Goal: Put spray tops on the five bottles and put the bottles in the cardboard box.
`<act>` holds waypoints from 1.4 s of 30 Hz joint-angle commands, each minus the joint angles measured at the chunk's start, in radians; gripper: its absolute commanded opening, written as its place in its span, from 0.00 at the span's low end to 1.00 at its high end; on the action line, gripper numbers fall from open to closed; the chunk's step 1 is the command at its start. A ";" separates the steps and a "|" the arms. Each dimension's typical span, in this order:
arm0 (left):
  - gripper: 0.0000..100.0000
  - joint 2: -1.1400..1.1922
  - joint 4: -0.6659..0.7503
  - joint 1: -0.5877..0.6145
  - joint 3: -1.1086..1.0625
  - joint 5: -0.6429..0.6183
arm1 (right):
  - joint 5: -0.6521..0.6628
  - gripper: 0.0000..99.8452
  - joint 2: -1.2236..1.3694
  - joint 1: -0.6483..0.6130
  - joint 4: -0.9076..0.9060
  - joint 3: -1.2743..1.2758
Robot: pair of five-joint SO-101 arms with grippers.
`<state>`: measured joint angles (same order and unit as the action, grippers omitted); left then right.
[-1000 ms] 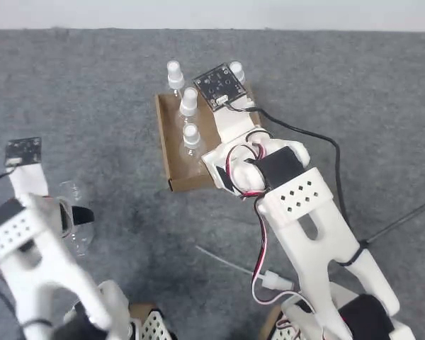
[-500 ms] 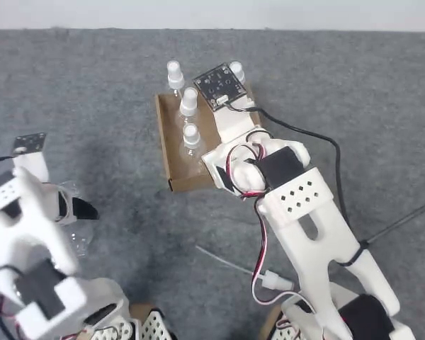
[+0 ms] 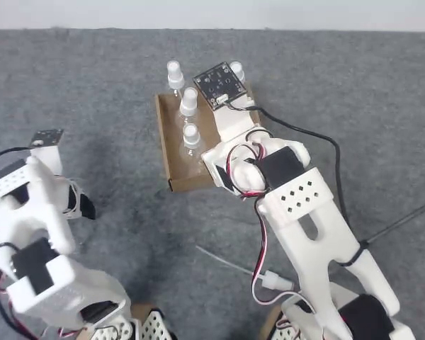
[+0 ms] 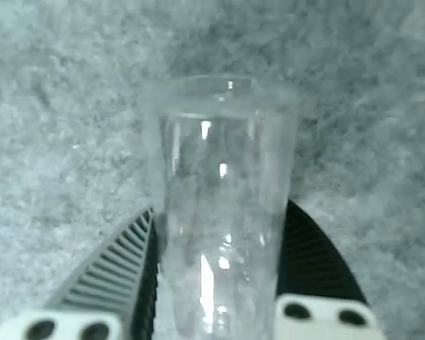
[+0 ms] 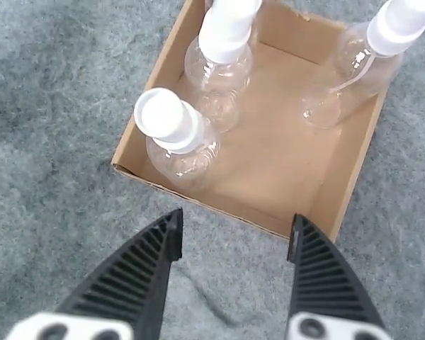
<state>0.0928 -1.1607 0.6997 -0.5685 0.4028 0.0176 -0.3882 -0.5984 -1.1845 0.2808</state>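
Note:
My left gripper (image 4: 219, 210) is closing on a clear bottle (image 4: 223, 142) with no spray top, on the grey mat. In the high view that gripper (image 3: 76, 202) sits at the left, and the arm covers most of the bottle. The cardboard box (image 3: 163, 142) stands at the far middle with several capped bottles (image 3: 189, 103) upright in it. My right gripper (image 5: 236, 219) hangs open over the box's near rim (image 5: 198, 198), with nothing between its fingers. Below it stand three capped bottles (image 5: 171, 132), one nearest and two farther back (image 5: 223, 49).
Grey mat covers the whole table (image 3: 113, 85). A white spray top with a long thin tube (image 3: 230, 263) lies on the mat near the right arm's base. A black cable (image 3: 319, 142) runs off to the right of the box.
The left arm has moved down to the bottle, and its body now covers the bottle in the high view. The right arm and box have not moved.

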 commanded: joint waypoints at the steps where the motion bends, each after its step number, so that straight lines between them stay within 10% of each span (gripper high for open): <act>1: 0.09 -0.012 0.009 -0.003 0.053 0.084 | 0.012 0.19 -0.045 -0.007 0.024 -0.011; 17: 0.01 -0.012 -0.477 -0.006 0.414 0.443 | 0.078 0.19 -0.056 -0.008 0.019 -0.011; 42: 0.01 -0.264 -0.594 -0.034 0.499 0.568 | 0.183 0.19 -0.185 -0.005 -0.021 -0.017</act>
<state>-0.0560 -1.7116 0.6843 -0.1051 0.9613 0.1834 -0.4618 -0.5984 -1.1876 0.2808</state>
